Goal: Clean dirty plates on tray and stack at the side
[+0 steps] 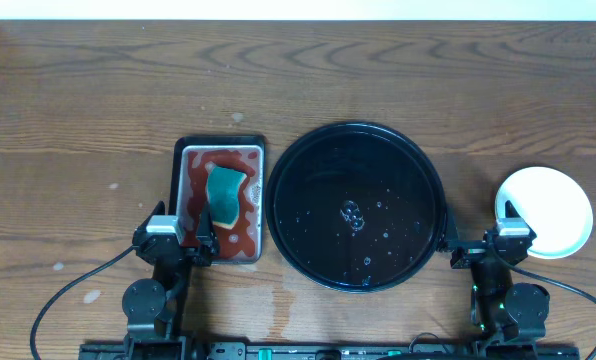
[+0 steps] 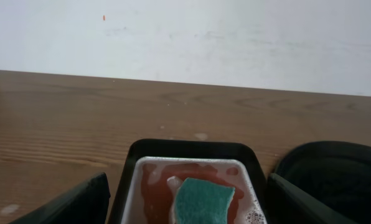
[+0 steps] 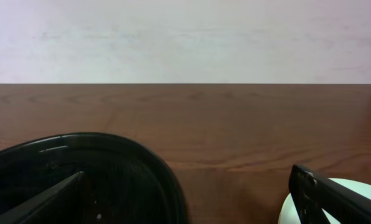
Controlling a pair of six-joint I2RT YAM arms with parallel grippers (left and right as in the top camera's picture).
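While both arms are held raised at the near edge of the wooden table [image 1: 78, 100], the left gripper [image 2: 185, 182] stands with its jaws spread wide and holds nothing. Its two dark fingers [image 2: 67, 202] frame the near end of a small metal tray [image 1: 184, 190]; whether they touch it cannot be told. From above, the gripper overlaps that tray's near-left corner. The metal tray sits inside a black surround and is smeared with red sauce, and a teal sponge [image 1: 224, 190] lies in it slightly askew. Just to its right, close but apart, lies the round black tray [image 1: 318, 180], glossy, with scattered water drops [image 1: 351, 212] on its floor. The right gripper [image 3: 188, 173] is likewise spread wide and grips nothing. It sits between the black tray's right rim and the plates [image 1: 548, 208], one finger toward the tray and the other at the near-left edge of the plates. The plates lie on the bare wood to the right of the black tray, off it altogether. From above they show as one pale, almost white disc, and how many are piled there cannot be told. In the right wrist view a pale mint rim shows behind the right-hand finger.
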